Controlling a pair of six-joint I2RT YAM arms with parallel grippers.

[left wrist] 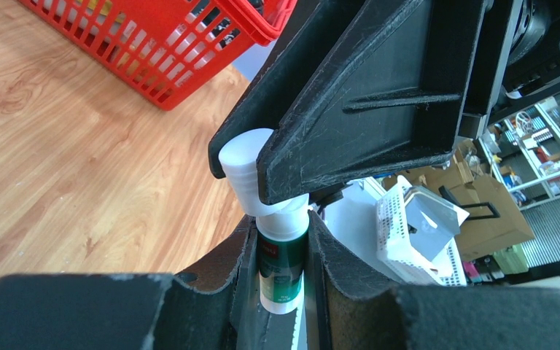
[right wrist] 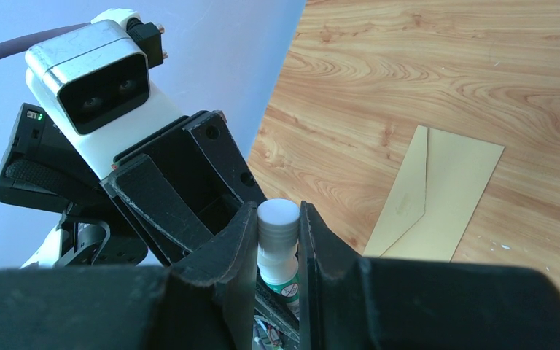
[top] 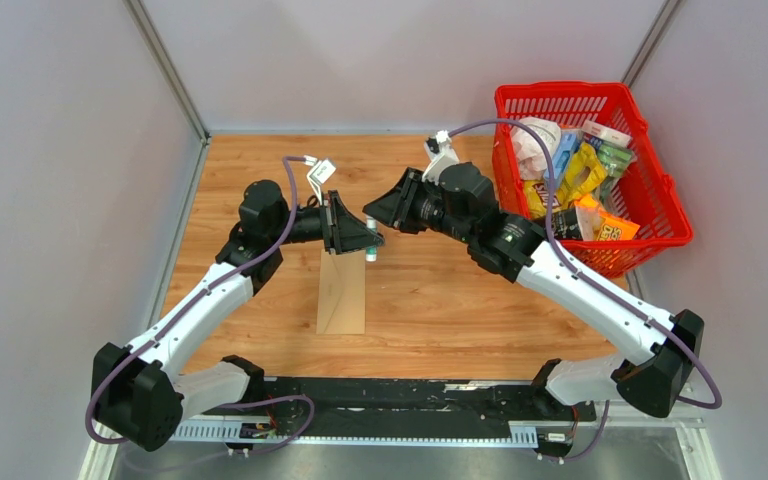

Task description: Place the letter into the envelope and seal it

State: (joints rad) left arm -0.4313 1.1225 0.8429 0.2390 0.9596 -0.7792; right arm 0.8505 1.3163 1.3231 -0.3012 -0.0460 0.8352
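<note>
Both grippers meet over the middle of the table on one small glue bottle. The left gripper has its fingers clamped on the green-labelled body; the right gripper is closed around the white cap.

The envelope lies flat on the table at six o'clock from the bottle, directly under the left gripper. I see the letter in no view; it may be inside the envelope, but I cannot tell that.

My worries from here:
- The body is smooth and narrow, so a hard twist or pull on the cap could spin it or slide it out of the left fingers.
- If the cap lets go suddenly, the arms may jerk apart; glue could then fall on the envelope's face, not under the flap.
- A dropped bottle would knock the envelope askew.

My count: two grippers; one bottle with one cap; one envelope; no letter showing; one red basket at two o'clock, holding several packets I cannot count exactly.
</note>
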